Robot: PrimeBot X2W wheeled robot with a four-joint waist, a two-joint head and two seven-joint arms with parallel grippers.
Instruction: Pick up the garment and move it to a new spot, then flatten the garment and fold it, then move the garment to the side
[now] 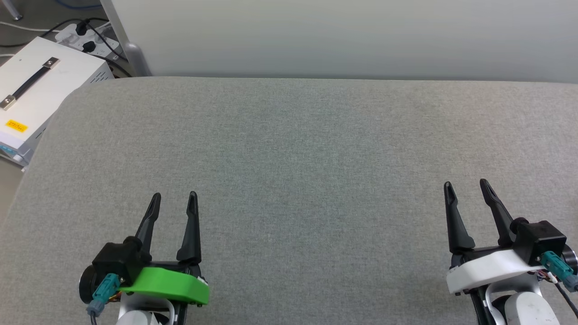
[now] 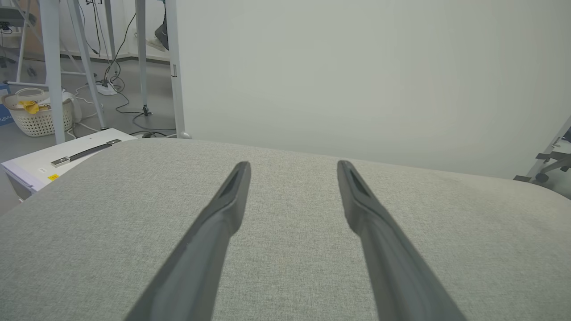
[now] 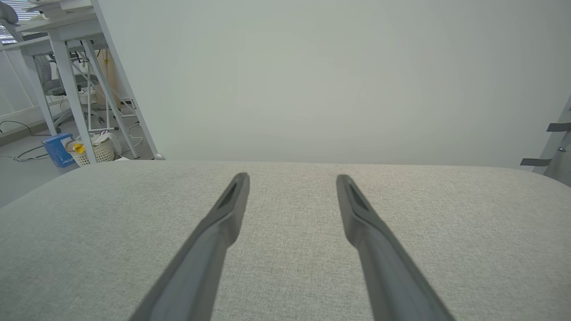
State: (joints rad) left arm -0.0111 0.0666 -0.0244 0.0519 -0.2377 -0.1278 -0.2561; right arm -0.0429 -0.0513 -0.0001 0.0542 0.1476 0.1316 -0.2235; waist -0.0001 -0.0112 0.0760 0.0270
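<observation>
Grey woven cloth covers a broad padded table (image 1: pixel 289 149) with rounded corners, set against a plain pale wall panel (image 1: pixel 343 36).

The left pincer (image 1: pixel 174 195), with a green cover (image 1: pixel 167 284) at its base, points away from the robot with its two dark fingers spread wide. In the left wrist view the left pincer (image 2: pixel 293 164) shows bare grey cloth through the gap, and it grips no object. The right pincer (image 1: pixel 466 183), with a white cover (image 1: pixel 487 268) at its base, stands well apart from it, level with it and pointing the same way. Its fingers are just as wide, and in the right wrist view the right pincer (image 3: pixel 292 175) likewise has only cloth between them. No fingertip touches the cloth.

Beyond the left pincer and off to its left, past the table's corner, sits a white box (image 1: pixel 40 85) with a black strap handle. It carries a small yellow label (image 1: pixel 16 126) whose print is too small to read. Further on lies a power strip (image 1: pixel 90 40) with black plugs. The right wrist view shows a blue carton (image 3: pixel 58 149) on the floor far to the left of the fingers, and its lettering is blurred.

Where the garment lies relative to either pincer cannot be told.
</observation>
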